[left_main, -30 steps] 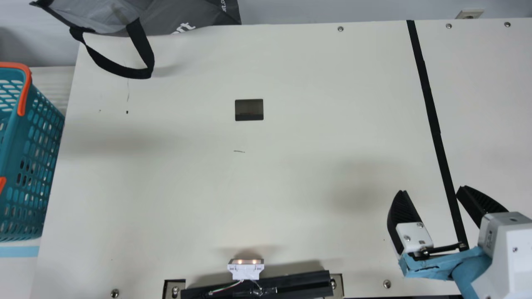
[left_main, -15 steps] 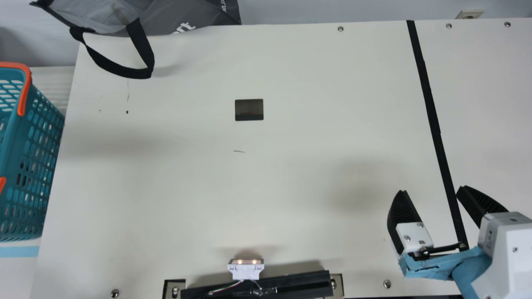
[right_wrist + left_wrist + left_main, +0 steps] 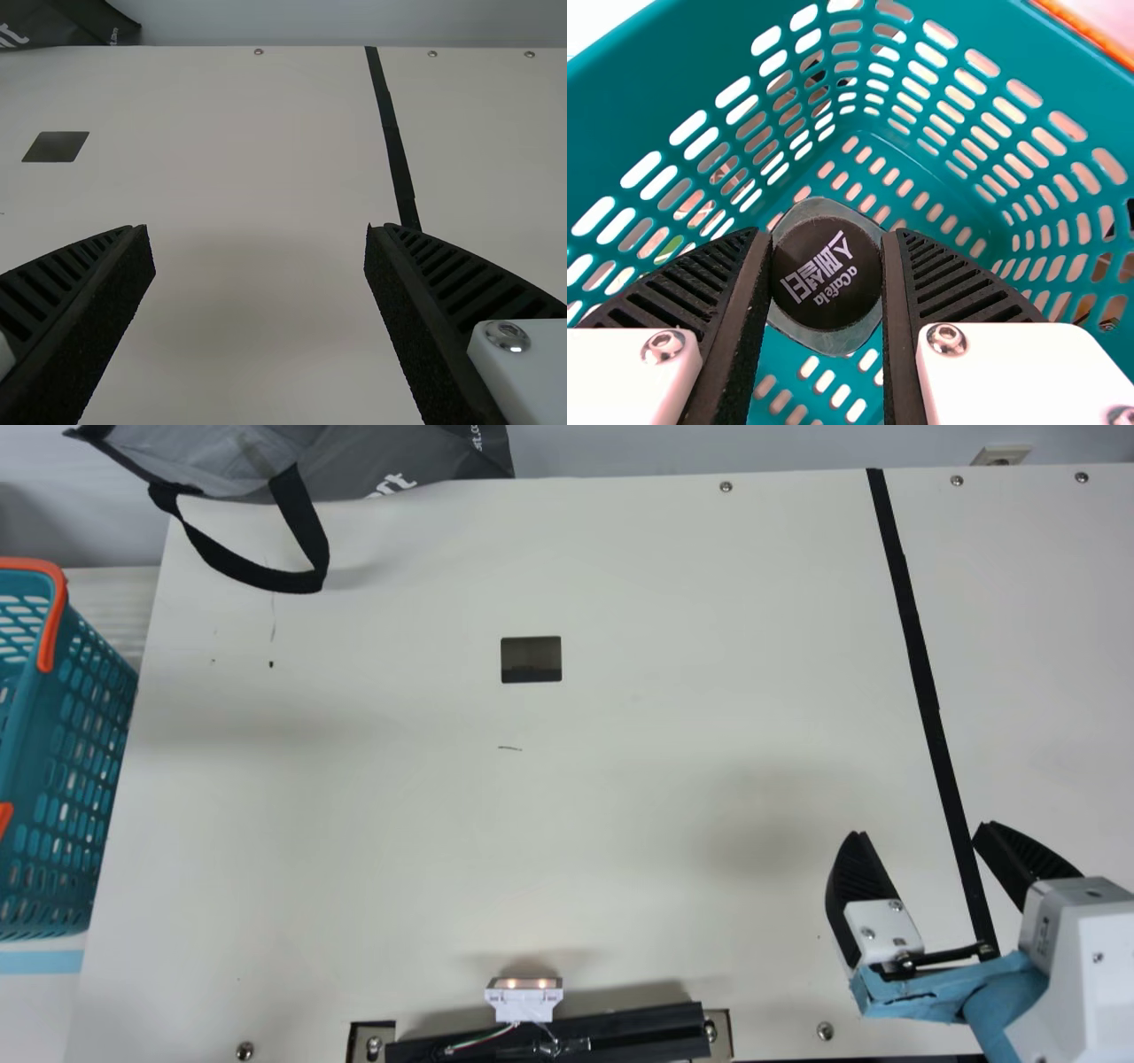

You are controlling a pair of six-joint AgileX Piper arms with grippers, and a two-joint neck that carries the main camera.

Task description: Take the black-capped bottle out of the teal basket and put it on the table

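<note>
In the main view my right gripper (image 3: 917, 828) is at the lower right above the table, fingers wide apart with nothing between them. The right wrist view also has this gripper (image 3: 257, 228) open over bare tabletop. The teal basket (image 3: 66, 735) stands at the main view's left edge. Inside the basket (image 3: 939, 195), in the left wrist view, the black-capped bottle (image 3: 826, 274) is seen from above, cap toward the camera. My left gripper (image 3: 826, 235) is closed on it, one finger against each side of the cap. The cap hides most of the bottle's body.
A grey bag (image 3: 372, 460) with a black strap loop lies at the table's back left. The cream table (image 3: 620, 779) has a small rectangular hole and a black tape line toward the right. A black bar (image 3: 620, 1032) sits at the front edge.
Some dark patches behind the basket's side holes in the main view have given way to light ones. The right arm has stayed still.
</note>
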